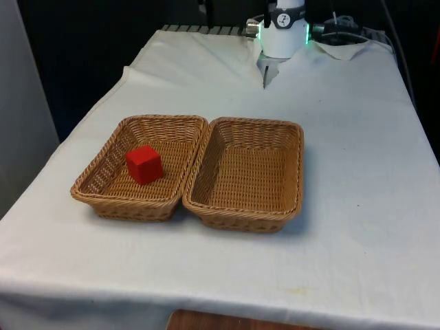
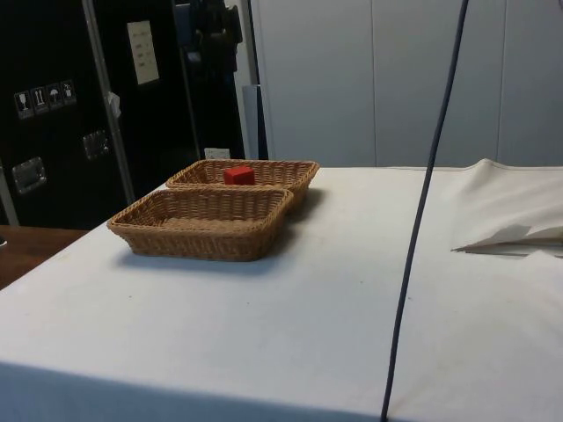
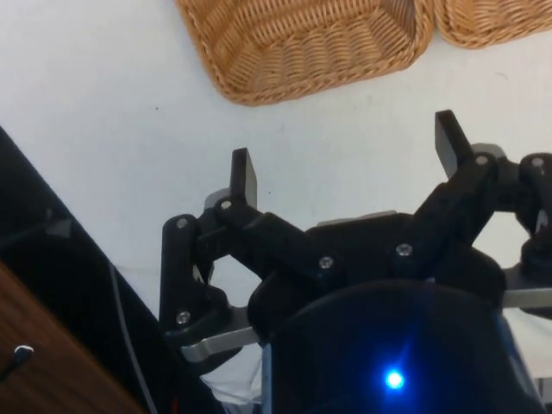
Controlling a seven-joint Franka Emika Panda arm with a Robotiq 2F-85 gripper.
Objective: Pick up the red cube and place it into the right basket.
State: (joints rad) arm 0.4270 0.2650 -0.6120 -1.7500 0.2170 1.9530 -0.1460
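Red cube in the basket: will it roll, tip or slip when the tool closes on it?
The red cube has flat faces, so it probably will not roll. It sits flat on the basket weave, likely stable. Its sides look smooth, so some slip is possible. The tool is open, away from it.

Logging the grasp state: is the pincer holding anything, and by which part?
Nothing is held. The pincer is open above the white cloth; the red cube sits in a basket.

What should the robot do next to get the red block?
Probably carry the open tool across the white cloth until it hangs above the red cube. The cube sits untouched in the basket on the front view's left, and the tool holds nothing.
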